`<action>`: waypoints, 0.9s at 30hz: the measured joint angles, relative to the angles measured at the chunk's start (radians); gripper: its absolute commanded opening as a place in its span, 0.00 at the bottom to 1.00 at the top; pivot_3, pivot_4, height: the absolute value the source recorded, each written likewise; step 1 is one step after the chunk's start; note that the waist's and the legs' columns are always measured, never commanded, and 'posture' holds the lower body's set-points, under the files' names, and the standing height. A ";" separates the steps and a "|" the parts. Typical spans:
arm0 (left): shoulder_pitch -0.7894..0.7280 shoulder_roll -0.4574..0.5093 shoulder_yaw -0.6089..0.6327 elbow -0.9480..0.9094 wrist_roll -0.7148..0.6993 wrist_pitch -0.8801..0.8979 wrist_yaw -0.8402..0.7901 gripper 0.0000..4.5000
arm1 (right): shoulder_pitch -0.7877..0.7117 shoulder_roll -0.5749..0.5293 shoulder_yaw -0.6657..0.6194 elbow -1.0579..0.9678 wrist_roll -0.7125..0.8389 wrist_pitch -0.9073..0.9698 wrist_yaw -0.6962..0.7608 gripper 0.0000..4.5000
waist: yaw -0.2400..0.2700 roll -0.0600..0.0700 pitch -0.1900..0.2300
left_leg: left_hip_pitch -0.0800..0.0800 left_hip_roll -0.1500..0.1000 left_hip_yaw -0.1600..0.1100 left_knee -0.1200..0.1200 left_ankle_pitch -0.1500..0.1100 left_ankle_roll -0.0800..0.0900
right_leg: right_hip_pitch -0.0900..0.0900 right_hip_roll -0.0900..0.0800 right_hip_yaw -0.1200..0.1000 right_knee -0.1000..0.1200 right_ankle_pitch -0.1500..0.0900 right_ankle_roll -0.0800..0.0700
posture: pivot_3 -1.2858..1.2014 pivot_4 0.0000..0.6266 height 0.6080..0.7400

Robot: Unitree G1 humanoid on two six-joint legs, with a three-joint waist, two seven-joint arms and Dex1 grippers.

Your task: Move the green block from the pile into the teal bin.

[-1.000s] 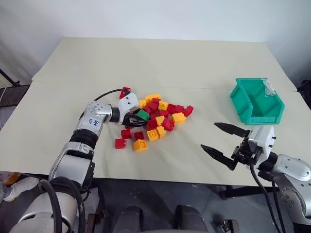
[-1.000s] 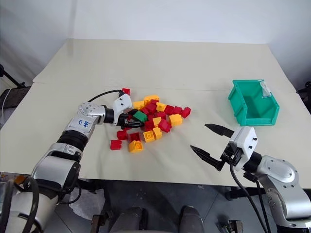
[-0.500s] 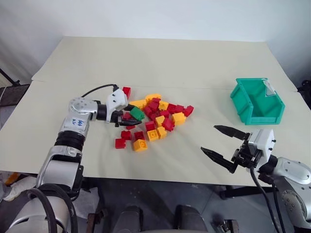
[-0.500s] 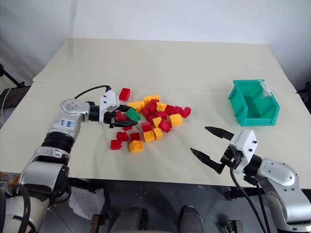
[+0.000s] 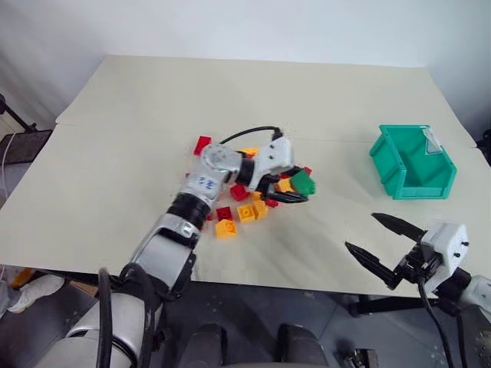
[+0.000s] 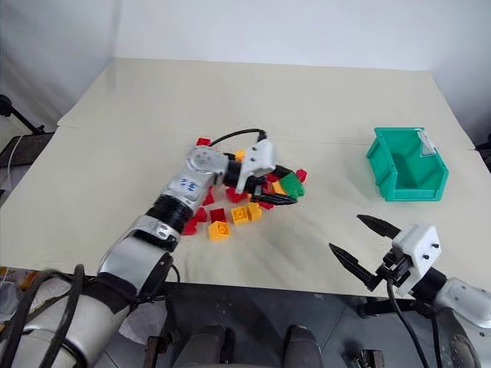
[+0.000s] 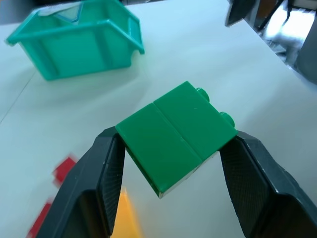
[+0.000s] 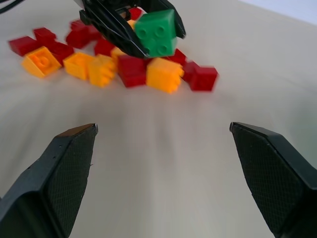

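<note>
Green block (image 5: 302, 182) sits clamped between your left gripper's (image 5: 294, 189) 2 black fingers, lifted above the right edge of the pile (image 5: 244, 201) of red and yellow bricks. Further right, your right gripper (image 5: 381, 245) hangs near the table's front edge, fingers spread wide and holding nothing, with the teal bin (image 5: 413, 162) beyond it.

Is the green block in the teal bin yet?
Not yet. The green block sits gripped in the left claw above the pile; the teal bin stands apart.
</note>
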 measured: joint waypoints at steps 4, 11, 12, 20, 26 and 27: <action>-0.020 -0.073 -0.070 0.124 0.092 -0.038 0.085 0.57 | 0.064 0.030 -0.031 -0.011 -0.006 -0.020 -0.015 1.00 | -0.007 0.000 0.000 | 0.000 0.000 0.001 0.000 0.000 0.000 | -0.001 0.000 0.001 -0.001 0.000 0.000 | 0.52 0.24 1.00; -0.021 -0.119 -0.062 0.184 0.111 -0.072 0.059 0.95 | 0.118 0.101 -0.020 -0.082 -0.030 -0.054 -0.068 1.00 | -0.015 0.000 0.000 | -0.002 0.000 0.000 0.003 0.000 0.001 | -0.001 0.000 0.001 -0.001 0.000 0.000 | 0.52 0.24 1.00; -0.021 -0.122 -0.050 0.182 0.100 -0.073 0.046 0.99 | 0.110 0.102 -0.012 -0.085 -0.035 -0.053 -0.077 1.00 | -0.015 0.000 0.000 | -0.002 0.000 0.000 0.003 0.000 0.001 | -0.001 0.000 0.001 -0.001 0.000 0.000 | 0.52 0.24 1.00; -0.006 -0.040 0.054 0.128 0.007 -0.109 -0.097 0.99 | -0.088 0.063 0.053 -0.075 -0.031 0.089 -0.173 1.00 | -0.020 0.001 0.000 | -0.003 0.000 0.000 0.005 0.000 0.001 | -0.002 0.000 0.001 0.001 0.000 -0.001 | 0.52 0.24 1.00; 0.090 0.142 0.239 -0.070 -0.210 -0.155 -0.272 0.99 | -0.313 -0.019 0.175 -0.034 -0.012 0.321 -0.219 1.00 | -0.025 0.001 0.000 | -0.003 0.001 -0.003 0.005 0.000 0.001 | -0.003 0.000 -0.001 0.003 0.000 -0.001 | 0.52 0.24 1.00; 0.127 0.188 0.262 -0.114 -0.237 -0.155 -0.297 0.99 | -0.355 -0.035 0.208 -0.019 -0.013 0.362 -0.221 1.00 | -0.026 0.001 0.000 | -0.003 0.001 -0.003 0.006 0.000 0.000 | -0.002 0.000 -0.001 0.003 0.000 -0.001 | 0.52 0.24 1.00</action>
